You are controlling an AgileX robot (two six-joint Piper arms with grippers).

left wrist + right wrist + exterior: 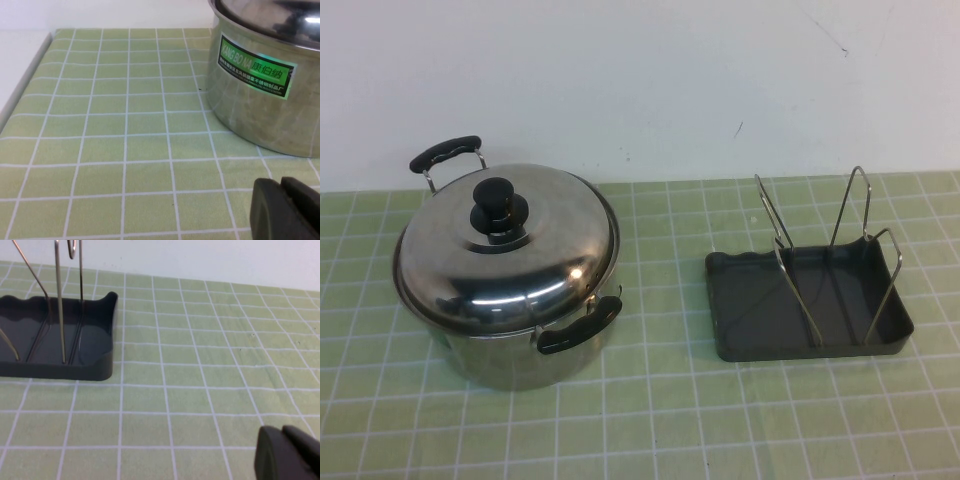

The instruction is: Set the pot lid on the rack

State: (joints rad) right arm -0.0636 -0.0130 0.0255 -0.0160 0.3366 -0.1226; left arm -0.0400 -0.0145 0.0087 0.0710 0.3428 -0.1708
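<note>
The shiny steel pot lid (515, 260) with its black knob (498, 205) sits closed on the steel pot (520, 355) at the left of the table. The dark grey rack (810, 305) with upright wire loops stands to the right, empty. Neither arm shows in the high view. My left gripper (280, 184) is shut and empty, low over the mat beside the pot's wall (265, 100); the lid's rim (260, 17) shows above. My right gripper (281, 431) is shut and empty, low over the mat, off to one side of the rack (95, 335).
A green mat with a white grid (660, 420) covers the table. A white wall (640, 80) runs along the back. The pot has two black handles (445, 152), one at the back left and one at the front right. The mat's edge (30, 80) shows in the left wrist view.
</note>
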